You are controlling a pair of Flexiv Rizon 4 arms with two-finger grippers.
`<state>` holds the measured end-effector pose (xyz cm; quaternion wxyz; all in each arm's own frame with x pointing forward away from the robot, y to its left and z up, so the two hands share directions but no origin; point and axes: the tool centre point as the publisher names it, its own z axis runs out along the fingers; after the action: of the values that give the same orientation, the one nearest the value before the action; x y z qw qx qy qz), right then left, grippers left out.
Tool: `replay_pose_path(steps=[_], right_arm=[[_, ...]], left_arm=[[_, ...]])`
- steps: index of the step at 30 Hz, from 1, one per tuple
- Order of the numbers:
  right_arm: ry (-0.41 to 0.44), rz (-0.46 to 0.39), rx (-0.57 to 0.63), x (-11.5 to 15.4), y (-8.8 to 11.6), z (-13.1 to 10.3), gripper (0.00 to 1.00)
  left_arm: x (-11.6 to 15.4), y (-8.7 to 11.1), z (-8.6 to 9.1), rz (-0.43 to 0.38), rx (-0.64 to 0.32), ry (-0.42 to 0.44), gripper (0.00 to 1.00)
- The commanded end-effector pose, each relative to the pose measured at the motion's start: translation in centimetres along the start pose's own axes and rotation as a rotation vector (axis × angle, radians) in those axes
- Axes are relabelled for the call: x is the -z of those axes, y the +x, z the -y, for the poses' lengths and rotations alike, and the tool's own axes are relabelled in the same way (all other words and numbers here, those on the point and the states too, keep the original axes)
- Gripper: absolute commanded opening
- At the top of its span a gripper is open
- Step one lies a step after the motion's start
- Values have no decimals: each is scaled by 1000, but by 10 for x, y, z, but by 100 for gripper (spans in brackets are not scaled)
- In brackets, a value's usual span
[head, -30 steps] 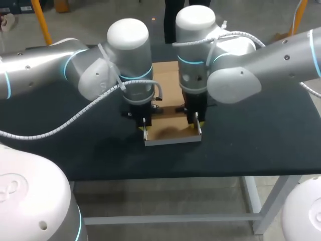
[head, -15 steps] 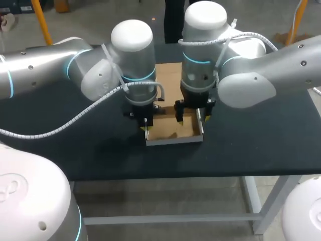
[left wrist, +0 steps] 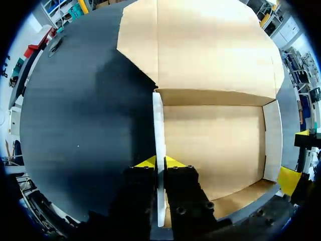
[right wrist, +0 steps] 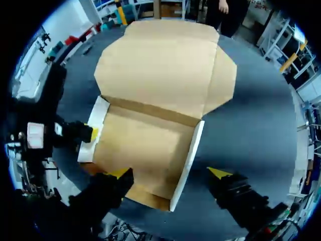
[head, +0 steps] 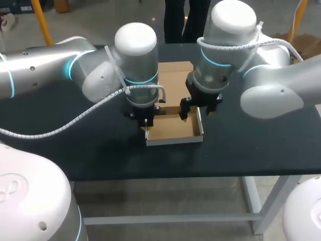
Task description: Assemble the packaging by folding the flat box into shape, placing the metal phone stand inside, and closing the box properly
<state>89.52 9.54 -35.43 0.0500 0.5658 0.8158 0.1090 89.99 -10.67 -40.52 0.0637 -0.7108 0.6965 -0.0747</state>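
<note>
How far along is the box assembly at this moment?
Done: the box has raised walls. In hand: left pincer clamps the left wall; right pincer is open over the right wall. Left: the lid lies flat, and no phone stand is in view.

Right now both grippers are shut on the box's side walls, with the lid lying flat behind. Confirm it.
Wrong for one: the left gripper is shut on the left wall, but the right wrist view shows the right gripper open, its fingers either side of the right wall, clear of it. The lid does lie flat.
</note>
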Motion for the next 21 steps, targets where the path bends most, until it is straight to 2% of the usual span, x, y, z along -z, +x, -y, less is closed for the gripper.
replay_pose_path(steps=[1,2,16,20,21], right_arm=[[-106,-133,90,27,-13,16,100],[-85,-125,99,29,-13,16,100],[-85,-125,99,29,-13,16,100],[-127,-180,272,39,-9,23,100],[-143,-230,347,43,-9,27,100]], left_arm=[[-4,0,-5,8,-2,10,0],[-4,0,-5,9,-3,10,0],[-2,-11,-7,23,-12,7,0],[0,-13,-7,22,-27,4,0],[1,-14,-8,23,-31,5,0]])
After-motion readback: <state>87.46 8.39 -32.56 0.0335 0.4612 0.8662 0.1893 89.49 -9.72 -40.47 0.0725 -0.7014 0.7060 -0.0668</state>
